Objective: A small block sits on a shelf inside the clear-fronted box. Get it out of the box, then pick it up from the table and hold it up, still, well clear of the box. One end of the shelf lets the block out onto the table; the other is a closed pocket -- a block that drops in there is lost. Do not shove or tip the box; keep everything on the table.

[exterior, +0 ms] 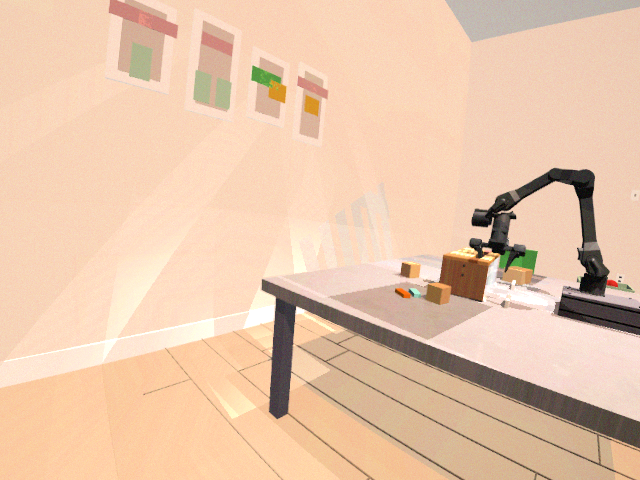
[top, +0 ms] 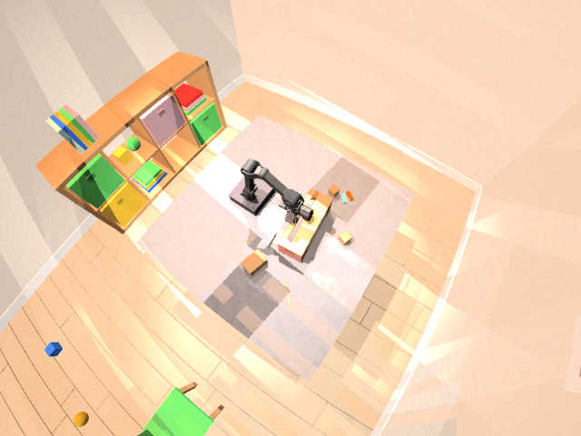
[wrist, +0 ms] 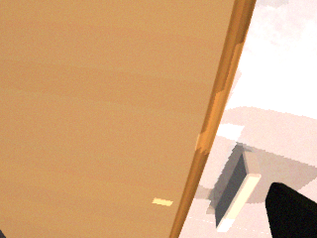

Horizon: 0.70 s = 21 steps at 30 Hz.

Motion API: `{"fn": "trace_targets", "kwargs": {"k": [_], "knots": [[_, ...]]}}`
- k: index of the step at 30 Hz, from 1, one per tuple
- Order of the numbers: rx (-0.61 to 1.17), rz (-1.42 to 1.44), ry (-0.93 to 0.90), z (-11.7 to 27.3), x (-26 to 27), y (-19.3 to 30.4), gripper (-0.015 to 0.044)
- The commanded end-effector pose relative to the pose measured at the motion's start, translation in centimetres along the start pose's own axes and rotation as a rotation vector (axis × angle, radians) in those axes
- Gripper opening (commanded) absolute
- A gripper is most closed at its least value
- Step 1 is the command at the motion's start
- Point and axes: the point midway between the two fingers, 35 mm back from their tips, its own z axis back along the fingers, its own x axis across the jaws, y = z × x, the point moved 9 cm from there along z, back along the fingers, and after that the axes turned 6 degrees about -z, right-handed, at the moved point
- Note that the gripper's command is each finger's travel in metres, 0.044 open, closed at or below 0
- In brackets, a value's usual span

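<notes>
The wooden box stands upright on the table, and its wooden top fills the left of the wrist view. Its clear front faces the arm's base. The small block and the shelf cannot be made out; the top and the arm hide the inside. My gripper is open and empty, pointing down over the box's front edge. One finger is above the top, the other hangs outside the front. In the wrist view the outer finger shows dark at the lower right.
A pale upright piece stands before the box's front. Behind the box are wooden cubes, an orange piece and a teal piece. A larger wooden block and thin stick lie beyond one end.
</notes>
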Motion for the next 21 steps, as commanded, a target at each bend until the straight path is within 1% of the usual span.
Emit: {"fn": "trace_targets", "kwargs": {"k": [1, 21], "knots": [[0.007, -0.002, -0.001, -0.4, -0.1, 1.0, 0.04], [0.012, -0.003, 0.0, -2.1, -0.7, 5.9, 0.04]]}}
